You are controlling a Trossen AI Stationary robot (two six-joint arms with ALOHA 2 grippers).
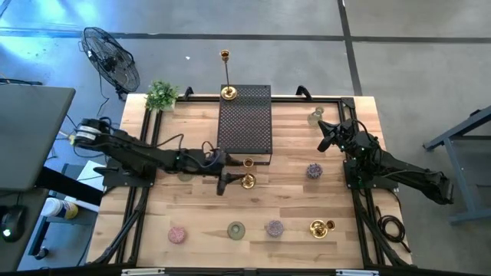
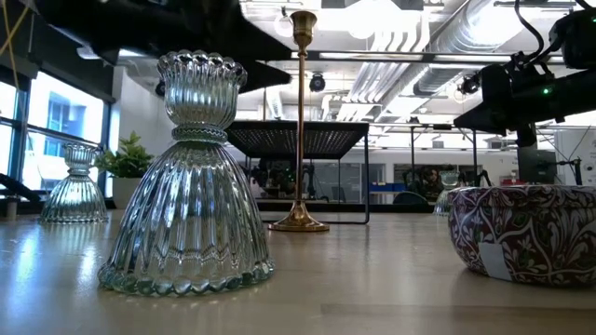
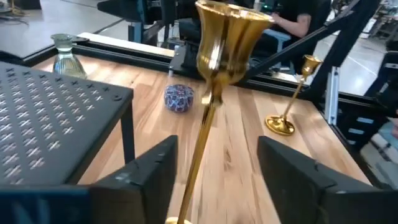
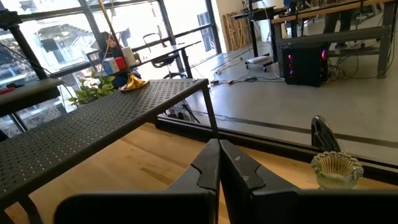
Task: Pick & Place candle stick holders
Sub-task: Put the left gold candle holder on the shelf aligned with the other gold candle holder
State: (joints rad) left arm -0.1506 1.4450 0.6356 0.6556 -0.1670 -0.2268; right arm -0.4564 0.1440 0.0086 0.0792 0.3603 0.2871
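Note:
A gold candlestick with a flared cup stands upright on the table just in front of the black box. It also shows in the high view and the low view. My left gripper is open, with one finger on either side of the slim stem and a gap on both sides. It reaches in from the table's left. My right gripper is shut and empty, above the far right of the table. It is near a clear glass holder.
A black perforated box carries a tall gold candlestick. A purple cup sits at mid right. Pink, green, purple and gold holders line the near edge. A potted plant stands at the far left.

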